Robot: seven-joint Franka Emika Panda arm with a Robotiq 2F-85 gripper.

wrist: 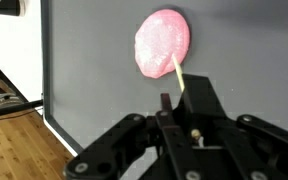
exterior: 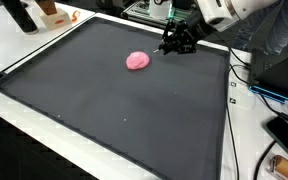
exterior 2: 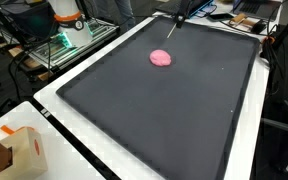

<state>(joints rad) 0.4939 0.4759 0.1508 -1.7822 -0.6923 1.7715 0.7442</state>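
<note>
A pink lump [exterior: 137, 61] lies on a large black mat [exterior: 104, 110], toward its far side; it also shows in the other exterior view [exterior 2: 161, 57] and the wrist view [wrist: 162, 42]. My gripper [exterior: 177, 43] hovers over the mat's far edge, just beside the lump. In the wrist view the gripper [wrist: 189, 98] is shut on a thin pale wooden stick [wrist: 177, 70], whose tip lies over the lump's lower edge. The tip does not touch it. In an exterior view the gripper [exterior 2: 177, 20] is at the mat's top edge.
The mat [exterior 2: 164, 120] sits on a white table [exterior 2: 54, 90]. A cream-coloured box [exterior 2: 14, 150] stands at one corner. Cables and a dark device [exterior: 284, 135] lie beside the mat. Equipment [exterior 2: 69, 25] crowds the far side. Wooden floor [wrist: 14, 145] shows beyond the table edge.
</note>
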